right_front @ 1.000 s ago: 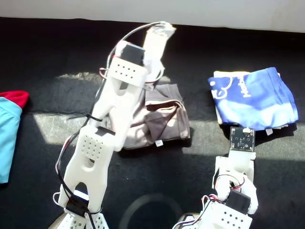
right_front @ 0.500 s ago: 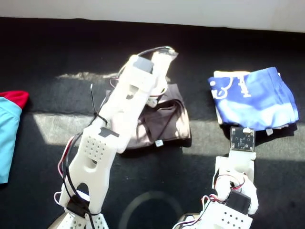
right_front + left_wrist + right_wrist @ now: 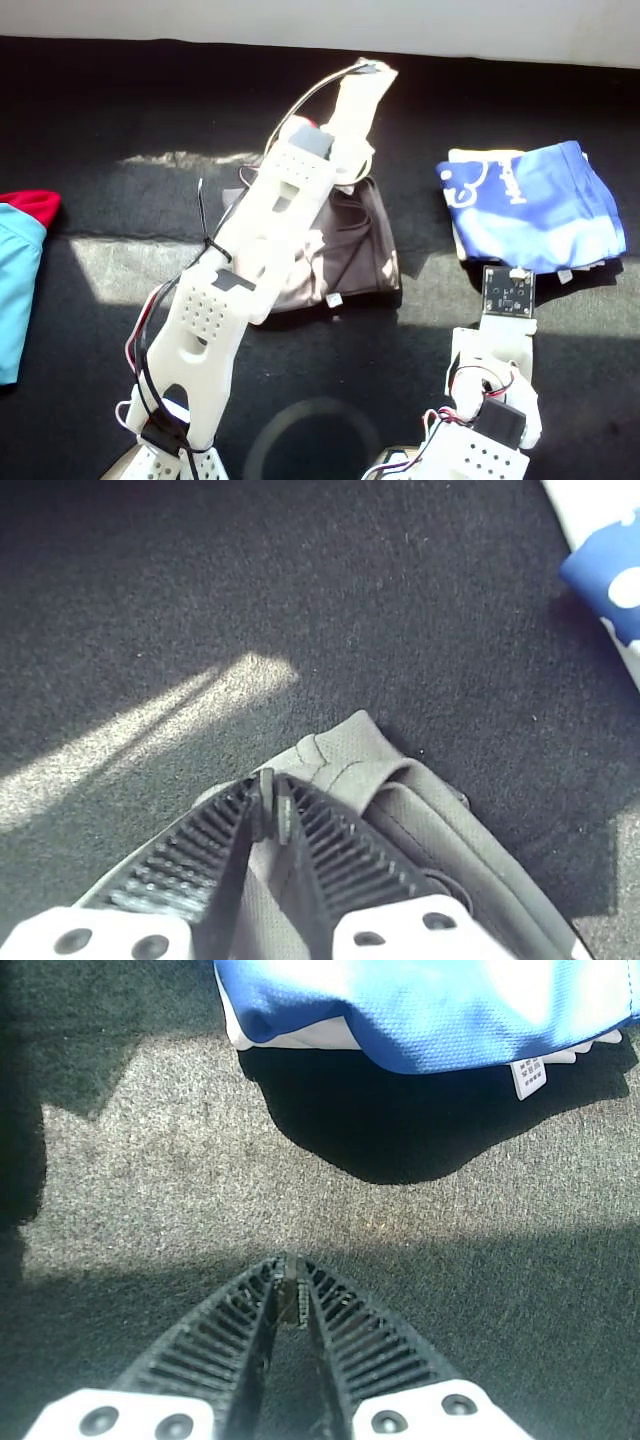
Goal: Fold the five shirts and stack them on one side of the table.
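Note:
A folded grey shirt (image 3: pixel 360 240) lies mid-table. My left arm (image 3: pixel 290 210) stretches over it. My left gripper (image 3: pixel 268 805) is shut, its tips down on the grey shirt (image 3: pixel 400 810) at the far corner; I see no fabric pinched between the fingers. A folded blue and white shirt (image 3: pixel 535 205) lies at the right. My right gripper (image 3: pixel 290 1295) is shut and holds nothing, low over the bare cloth just in front of the blue shirt (image 3: pixel 420 1000). The right arm (image 3: pixel 505 340) sits near the front edge.
A cyan shirt (image 3: pixel 15 290) with a red one (image 3: pixel 30 205) behind it lies at the left edge. The black tablecloth (image 3: pixel 120 100) has sunlit patches. A corner of the blue shirt (image 3: pixel 610 580) appears beyond the left gripper.
The left arm swung to the right and farther across the grey shirt. The shirt's loose pale folds now lie flatter. The right arm has not moved.

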Tool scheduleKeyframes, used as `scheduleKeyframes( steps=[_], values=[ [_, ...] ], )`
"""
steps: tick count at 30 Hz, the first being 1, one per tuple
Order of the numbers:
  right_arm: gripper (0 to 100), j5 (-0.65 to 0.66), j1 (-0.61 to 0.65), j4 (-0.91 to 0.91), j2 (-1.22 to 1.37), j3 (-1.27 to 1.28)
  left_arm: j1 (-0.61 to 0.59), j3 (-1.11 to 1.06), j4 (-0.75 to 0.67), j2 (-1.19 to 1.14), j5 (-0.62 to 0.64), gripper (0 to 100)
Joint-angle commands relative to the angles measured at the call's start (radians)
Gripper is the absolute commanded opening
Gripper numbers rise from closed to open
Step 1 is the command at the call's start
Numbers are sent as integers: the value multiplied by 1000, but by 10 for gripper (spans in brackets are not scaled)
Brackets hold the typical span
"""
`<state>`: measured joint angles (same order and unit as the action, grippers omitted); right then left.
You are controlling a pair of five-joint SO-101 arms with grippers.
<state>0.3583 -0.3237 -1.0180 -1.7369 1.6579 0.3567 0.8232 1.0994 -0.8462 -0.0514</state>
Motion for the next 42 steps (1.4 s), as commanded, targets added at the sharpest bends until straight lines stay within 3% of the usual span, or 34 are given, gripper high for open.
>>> scheduleKeyframes(
  steps=[1, 5, 11, 16, 21, 33, 42],
  values=[
    [6, 2, -4, 1, -7, 148, 12, 4, -21, 65, 66, 130],
    [6, 2, -4, 1, -7, 148, -10, 21, 60, 76, 106, 132],
    [6, 2, -4, 1, -7, 148, -88, 177, 350, 74, 103, 72],
    [6, 2, -4, 1, -7, 148, -147, 355, 483, 73, 103, 46],
    [6, 2, -4, 1, -7, 148, -99, 381, 615, 64, 63, 17],
    [6, 2, -4, 1, -7, 148, 27, 19, 308, 64, 60, 9],
    [6, 2, -4, 2, -7, 148, 28, -4, -5, 62, 64, 9]
  ],
)
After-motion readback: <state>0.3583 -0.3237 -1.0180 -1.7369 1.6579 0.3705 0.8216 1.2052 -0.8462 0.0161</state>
